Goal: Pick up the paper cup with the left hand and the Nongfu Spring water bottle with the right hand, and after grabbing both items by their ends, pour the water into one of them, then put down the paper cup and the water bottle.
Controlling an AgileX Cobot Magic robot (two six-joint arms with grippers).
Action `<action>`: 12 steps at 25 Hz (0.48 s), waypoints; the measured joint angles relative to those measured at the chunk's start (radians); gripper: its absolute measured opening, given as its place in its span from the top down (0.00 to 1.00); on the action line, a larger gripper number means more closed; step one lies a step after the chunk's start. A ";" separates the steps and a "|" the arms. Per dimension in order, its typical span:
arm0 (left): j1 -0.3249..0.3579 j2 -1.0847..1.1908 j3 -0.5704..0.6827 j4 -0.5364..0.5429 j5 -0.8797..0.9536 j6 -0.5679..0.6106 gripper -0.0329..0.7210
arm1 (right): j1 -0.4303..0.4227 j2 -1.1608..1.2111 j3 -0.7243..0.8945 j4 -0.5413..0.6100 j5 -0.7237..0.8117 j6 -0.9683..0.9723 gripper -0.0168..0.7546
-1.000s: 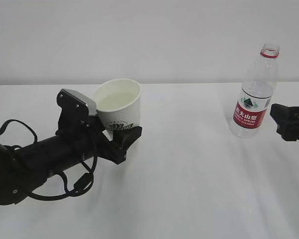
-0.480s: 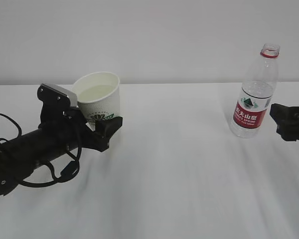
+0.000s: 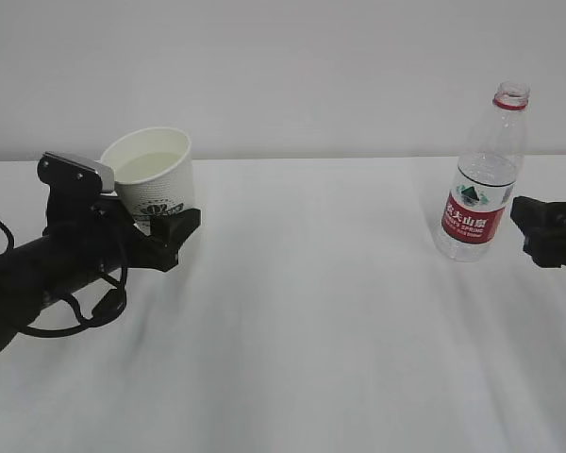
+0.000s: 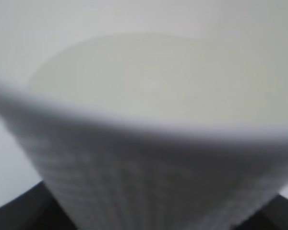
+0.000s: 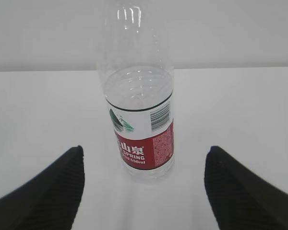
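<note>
The white paper cup [image 3: 149, 179] with its dark logo sits between the jaws of my left gripper [image 3: 160, 236], which is shut on its lower part. The cup leans slightly and has clear water [image 3: 151, 166] in it. In the left wrist view the blurred cup [image 4: 149, 120] fills the frame, with dark fingers [image 4: 14, 218] at the bottom corners. The Nongfu Spring water bottle [image 3: 483, 179] stands upright and uncapped at the right. My right gripper [image 3: 547, 231] is open, just right of the bottle and apart from it. In the right wrist view the bottle [image 5: 140, 110] stands beyond the spread fingers [image 5: 53, 191].
A white tabletop [image 3: 340, 330] runs under both arms, with a plain pale wall [image 3: 311, 66] behind it. The left arm's black cables [image 3: 85, 311] loop down onto the table at the left.
My left arm has carried the cup leftward and a little back across the table. The bottle and my right gripper have stayed where they were.
</note>
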 joint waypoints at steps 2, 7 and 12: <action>0.012 0.000 0.000 0.000 0.000 0.000 0.23 | 0.000 0.000 0.000 0.000 0.000 0.000 0.22; 0.047 0.000 0.000 -0.004 0.000 0.005 0.23 | 0.000 0.000 0.000 0.000 0.000 0.000 0.22; 0.087 0.000 0.000 -0.004 0.000 0.007 0.23 | 0.000 0.000 0.000 0.000 0.000 0.000 0.22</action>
